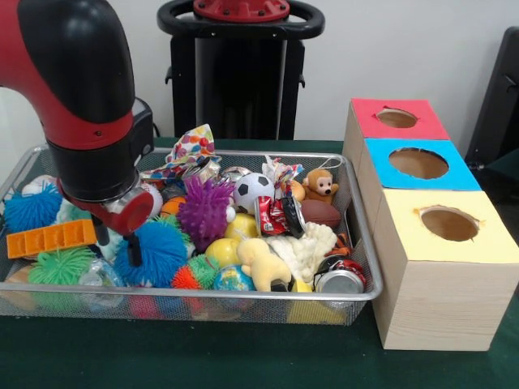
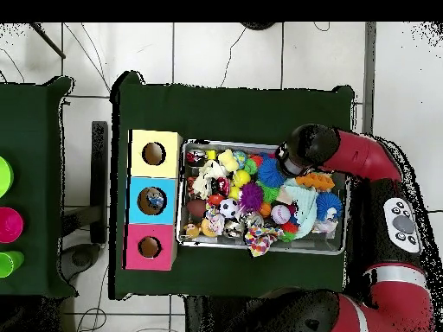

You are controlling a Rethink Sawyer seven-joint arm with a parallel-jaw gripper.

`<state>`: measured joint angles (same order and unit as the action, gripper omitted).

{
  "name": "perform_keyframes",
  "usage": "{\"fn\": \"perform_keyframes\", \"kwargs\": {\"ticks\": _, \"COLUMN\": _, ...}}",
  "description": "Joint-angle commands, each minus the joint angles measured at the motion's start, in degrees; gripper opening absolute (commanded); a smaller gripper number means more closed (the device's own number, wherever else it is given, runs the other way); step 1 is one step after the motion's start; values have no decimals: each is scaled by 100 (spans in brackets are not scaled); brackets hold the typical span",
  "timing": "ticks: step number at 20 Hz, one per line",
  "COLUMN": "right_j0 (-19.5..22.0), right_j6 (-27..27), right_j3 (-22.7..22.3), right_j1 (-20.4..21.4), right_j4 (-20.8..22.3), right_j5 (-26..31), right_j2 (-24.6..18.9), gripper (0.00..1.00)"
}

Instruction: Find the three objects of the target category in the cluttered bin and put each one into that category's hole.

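The bin (image 1: 203,296) is a wide silver wire-mesh basket heaped with toys; it also shows in the overhead view (image 2: 181,199). My gripper (image 1: 120,250) hangs low over its left part, open and empty, with its black fingers (image 1: 135,248) just above a blue spiky ball (image 1: 158,251). In the overhead view the arm's head (image 2: 303,151) hides the gripper. Three wooden boxes with a round hole each stand beside the bin: red-topped (image 1: 397,119), blue-topped (image 1: 418,164) and yellow-topped (image 1: 450,224).
The bin holds a purple spiky ball (image 1: 204,209), a soccer ball (image 1: 253,189), a monkey plush (image 1: 320,185), a crushed red can (image 1: 277,215), a brown football (image 1: 321,213), a yellow plush (image 1: 261,263), a silver can (image 1: 339,280) and an orange block (image 1: 50,238).
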<state>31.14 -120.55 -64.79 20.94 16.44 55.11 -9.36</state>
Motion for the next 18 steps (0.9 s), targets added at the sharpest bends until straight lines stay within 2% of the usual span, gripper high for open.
{"fn": "perform_keyframes", "kwargs": {"ticks": 1, "right_j0": 19, "right_j6": 1546, "right_j3": -16, "right_j1": 56, "right_j4": 238, "right_j5": 488, "right_j2": -556, "gripper": 100}}
{"fn": "perform_keyframes", "kwargs": {"ticks": 9, "right_j0": 49, "right_j6": 1428, "right_j3": -286, "right_j1": 10, "right_j4": 344, "right_j5": 24, "right_j2": -549, "gripper": 100}}
{"fn": "perform_keyframes", "kwargs": {"ticks": 12, "right_j0": 66, "right_j6": 1511, "right_j3": -129, "right_j1": -71, "right_j4": 401, "right_j5": 44, "right_j2": -552, "gripper": 100}}
{"fn": "perform_keyframes", "kwargs": {"ticks": 18, "right_j0": 89, "right_j6": 1630, "right_j3": -130, "right_j1": 5, "right_j4": 491, "right_j5": 57, "right_j2": -525, "gripper": 100}}
